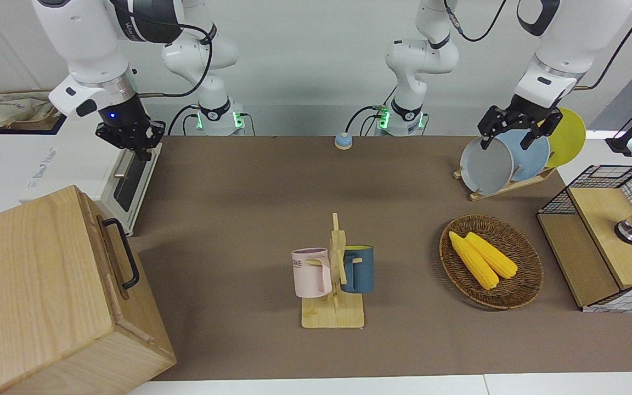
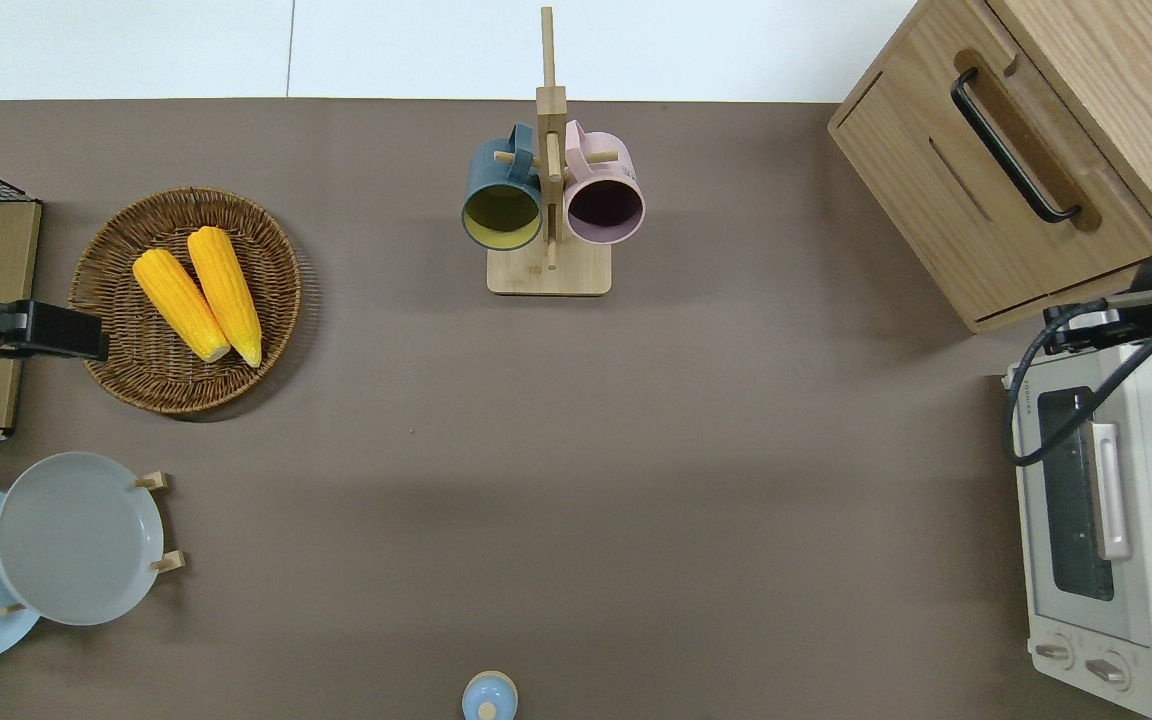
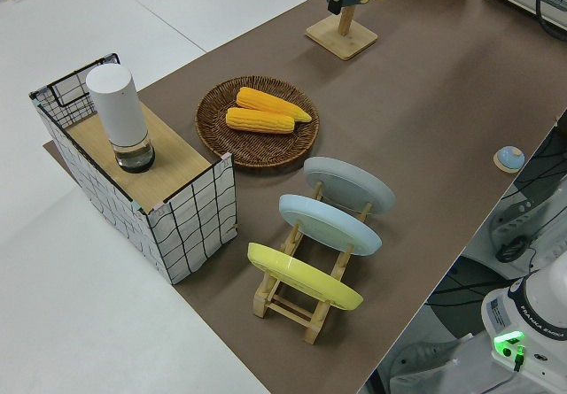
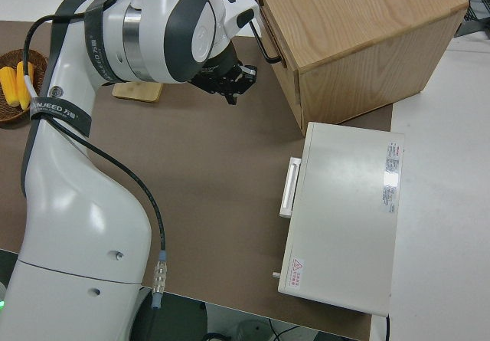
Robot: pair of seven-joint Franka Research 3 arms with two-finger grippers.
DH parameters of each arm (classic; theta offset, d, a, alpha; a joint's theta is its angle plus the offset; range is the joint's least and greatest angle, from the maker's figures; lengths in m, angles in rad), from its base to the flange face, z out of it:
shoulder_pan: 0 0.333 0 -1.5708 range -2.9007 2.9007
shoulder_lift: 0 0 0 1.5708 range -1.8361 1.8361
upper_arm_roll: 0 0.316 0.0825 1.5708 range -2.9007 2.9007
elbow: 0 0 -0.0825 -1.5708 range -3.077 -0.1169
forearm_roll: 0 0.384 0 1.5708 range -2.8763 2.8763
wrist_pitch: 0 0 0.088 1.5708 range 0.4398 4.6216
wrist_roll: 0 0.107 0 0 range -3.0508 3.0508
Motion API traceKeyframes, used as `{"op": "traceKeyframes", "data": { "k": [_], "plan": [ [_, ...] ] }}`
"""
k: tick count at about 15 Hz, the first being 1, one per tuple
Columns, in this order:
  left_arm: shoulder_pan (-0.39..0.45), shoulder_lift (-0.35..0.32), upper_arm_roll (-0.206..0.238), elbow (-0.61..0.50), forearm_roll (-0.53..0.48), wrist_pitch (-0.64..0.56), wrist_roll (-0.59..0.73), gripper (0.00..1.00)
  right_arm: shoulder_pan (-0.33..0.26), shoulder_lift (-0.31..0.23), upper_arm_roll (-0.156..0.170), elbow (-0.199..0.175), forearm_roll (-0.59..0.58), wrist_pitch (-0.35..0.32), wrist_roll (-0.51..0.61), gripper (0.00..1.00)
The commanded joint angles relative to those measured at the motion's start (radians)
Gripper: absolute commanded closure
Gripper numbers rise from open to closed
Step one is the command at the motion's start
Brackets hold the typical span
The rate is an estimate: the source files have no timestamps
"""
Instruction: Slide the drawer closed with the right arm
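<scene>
Your right gripper (image 1: 136, 144) hangs clear of everything, jaws slightly parted and grasping nothing, over the toaster oven (image 1: 74, 175). The drawer (image 1: 120, 258) sits flush in its cabinet (image 1: 36, 285), at the right arm's end of the table (image 1: 250, 219). Left arm parked.
</scene>
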Motion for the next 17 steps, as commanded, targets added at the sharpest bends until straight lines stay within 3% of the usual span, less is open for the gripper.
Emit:
{"op": "traceKeyframes", "data": {
  "k": [1,3,5,9,11,17],
  "plan": [
    [-0.017,0.012,0.016,0.020,0.014,0.001,0.006,0.00,-0.001,0.013,0.006,0.040,0.024,0.022,0.021,0.428],
    [-0.017,0.012,0.016,0.020,0.015,0.001,0.006,0.00,-0.001,0.017,0.006,0.042,0.045,0.032,0.068,0.271],
    [-0.017,0.012,0.016,0.020,0.014,0.001,0.006,0.00,-0.001,0.019,0.006,0.049,0.045,0.038,0.085,0.012],
    [-0.017,0.012,0.016,0.020,0.014,0.001,0.006,0.00,-0.003,0.021,0.011,0.066,0.048,0.031,0.072,0.011],
    [-0.017,0.012,0.016,0.020,0.014,0.001,0.006,0.00,-0.006,0.027,0.035,0.081,0.036,0.020,0.069,0.011],
    [-0.017,0.012,0.016,0.020,0.014,0.001,0.006,0.00,-0.006,0.048,0.037,0.092,0.054,0.020,0.073,0.011]
  ]
}}
